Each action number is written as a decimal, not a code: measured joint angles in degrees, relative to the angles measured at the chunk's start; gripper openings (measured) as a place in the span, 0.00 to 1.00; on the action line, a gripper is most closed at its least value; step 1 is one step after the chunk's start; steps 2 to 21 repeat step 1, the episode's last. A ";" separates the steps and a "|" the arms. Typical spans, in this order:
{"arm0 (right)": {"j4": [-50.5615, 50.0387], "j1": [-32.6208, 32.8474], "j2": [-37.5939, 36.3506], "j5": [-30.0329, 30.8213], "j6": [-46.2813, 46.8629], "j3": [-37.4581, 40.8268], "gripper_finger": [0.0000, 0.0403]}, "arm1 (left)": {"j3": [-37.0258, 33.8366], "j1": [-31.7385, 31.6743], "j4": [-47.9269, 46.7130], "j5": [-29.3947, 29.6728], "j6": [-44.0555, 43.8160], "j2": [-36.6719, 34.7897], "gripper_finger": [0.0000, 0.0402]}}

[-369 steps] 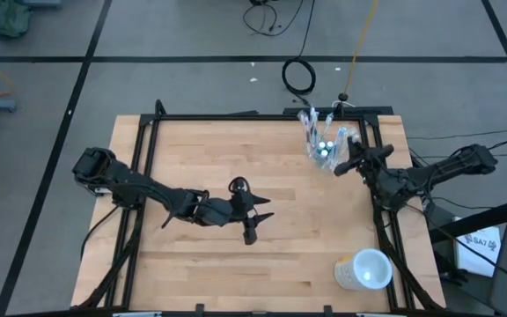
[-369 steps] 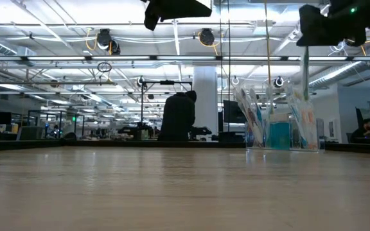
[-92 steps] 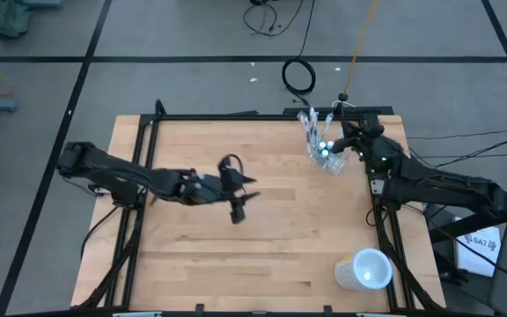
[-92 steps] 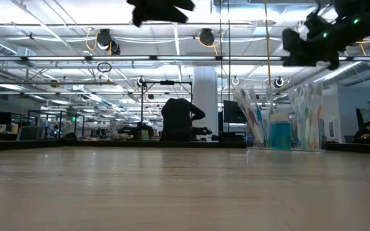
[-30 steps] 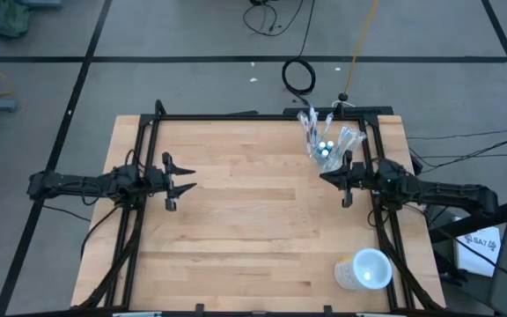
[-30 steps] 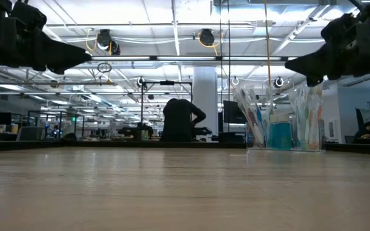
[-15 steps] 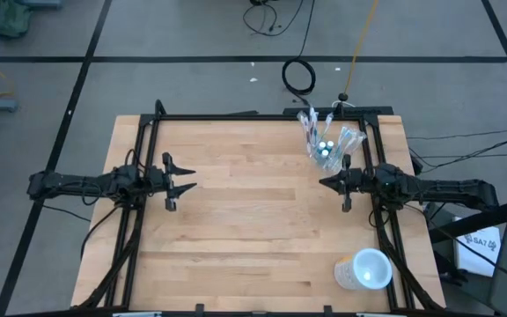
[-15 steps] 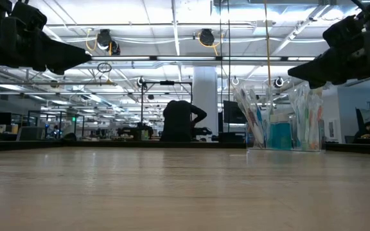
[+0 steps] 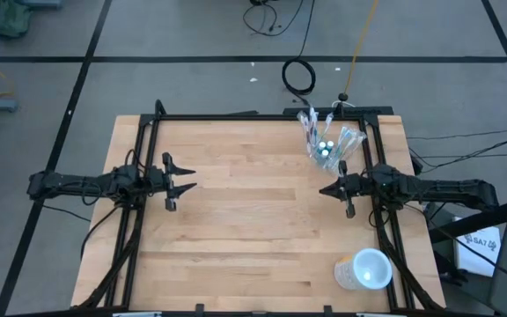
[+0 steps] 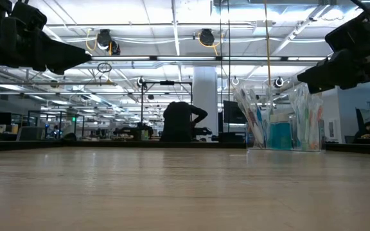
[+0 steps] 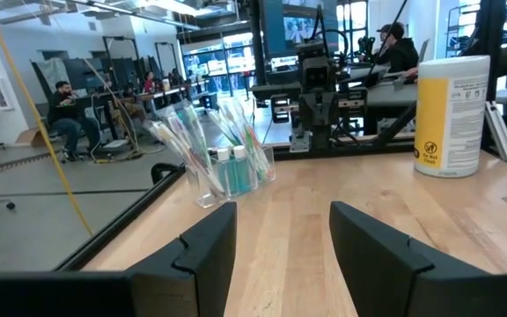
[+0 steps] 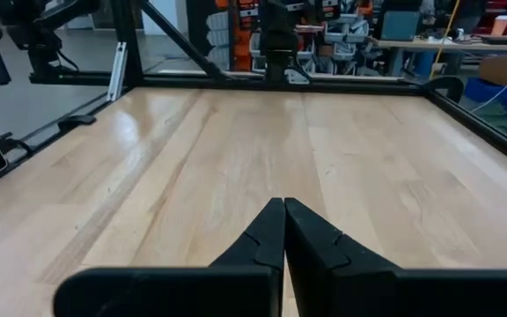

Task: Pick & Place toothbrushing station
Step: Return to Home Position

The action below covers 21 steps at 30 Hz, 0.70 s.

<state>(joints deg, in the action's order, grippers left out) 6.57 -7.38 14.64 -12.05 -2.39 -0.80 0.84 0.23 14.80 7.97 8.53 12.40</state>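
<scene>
The toothbrushing station [image 9: 324,145], a small clear tumbler of slim toothbrushes and small blue white-capped tubes, stands on its base at the table's far right. It also shows in the low view [image 10: 278,125] and the left wrist view [image 11: 225,163]. My left gripper [image 9: 187,181] is open and empty above the table's left side, pointing toward the right edge; its open fingers show in its wrist view [image 11: 280,255]. My right gripper [image 9: 326,189] is shut and empty, just near of the station, pointing toward the left edge; its wrist view [image 12: 284,231] shows the fingers together.
A larger whitish cup [image 9: 364,269] stands at the table's near right corner and shows in the left wrist view [image 11: 451,114]. A black frame [image 9: 236,117] runs along the table's edges. Bare wood [image 9: 253,202] lies between the two grippers. People sit in the room beyond.
My right gripper has drifted a little toward the table's near edge, away from the station. The station has stayed where it was.
</scene>
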 joint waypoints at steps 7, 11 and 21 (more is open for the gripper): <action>0.00 0.00 -0.01 0.00 -0.02 0.00 0.00 | 0.00 0.00 0.01 -0.01 0.01 0.00 0.46; 0.00 0.00 -0.01 0.00 -0.02 0.00 0.00 | 0.00 0.00 0.01 -0.01 0.01 0.00 0.46; 0.00 0.00 -0.01 0.00 -0.02 0.00 0.00 | 0.00 0.00 0.01 -0.01 0.01 0.00 0.46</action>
